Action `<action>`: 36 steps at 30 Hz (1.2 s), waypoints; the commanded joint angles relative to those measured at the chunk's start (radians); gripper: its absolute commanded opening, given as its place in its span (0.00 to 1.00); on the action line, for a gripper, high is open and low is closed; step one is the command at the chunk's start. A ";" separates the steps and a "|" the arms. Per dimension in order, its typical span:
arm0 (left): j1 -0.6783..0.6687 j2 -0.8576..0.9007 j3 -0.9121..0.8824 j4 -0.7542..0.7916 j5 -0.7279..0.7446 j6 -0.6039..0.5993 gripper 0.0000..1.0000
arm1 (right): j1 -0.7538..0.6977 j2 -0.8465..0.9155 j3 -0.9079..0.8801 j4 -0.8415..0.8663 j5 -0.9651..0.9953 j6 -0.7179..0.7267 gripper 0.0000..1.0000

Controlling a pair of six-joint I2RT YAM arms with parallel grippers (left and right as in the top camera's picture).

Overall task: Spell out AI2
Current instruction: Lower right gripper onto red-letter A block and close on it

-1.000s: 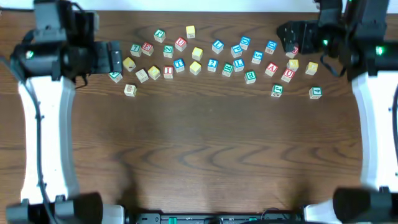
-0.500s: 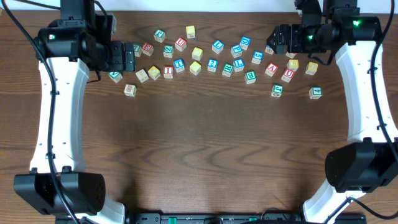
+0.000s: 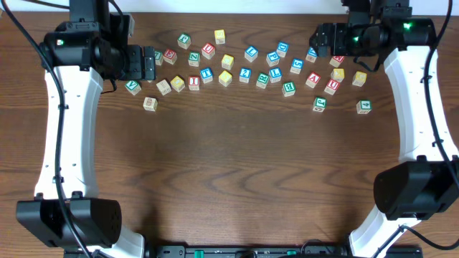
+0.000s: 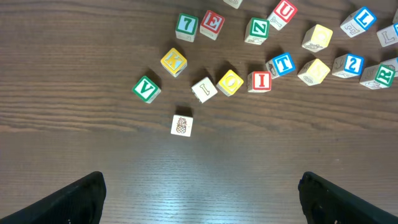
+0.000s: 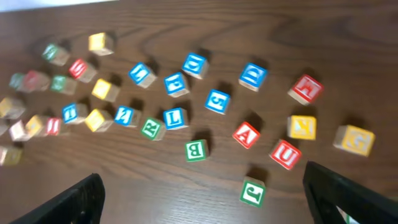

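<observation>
With my right pincer (image 5: 200,177) wide open and empty above the far right corner, I'd drop on the far side of the red A (image 5: 246,134), fingers clear of the U (image 5: 285,154) just beside it.

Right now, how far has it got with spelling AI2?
Nothing looks done: the A, I and 2 sit scattered among the other blocks, and no word is laid out. Nothing is in hand: the left gripper and right gripper are open and empty above the blocks. Left to do: pick up all three and line them up on the bare table.
</observation>
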 commanded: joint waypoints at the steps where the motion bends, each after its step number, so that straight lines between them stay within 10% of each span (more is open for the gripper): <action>1: 0.000 0.006 0.026 0.000 0.001 -0.009 0.98 | 0.024 0.008 0.018 -0.004 0.128 0.139 0.94; 36: 0.000 0.023 0.014 -0.001 0.001 -0.074 0.98 | 0.099 0.386 0.018 0.093 0.327 0.466 0.52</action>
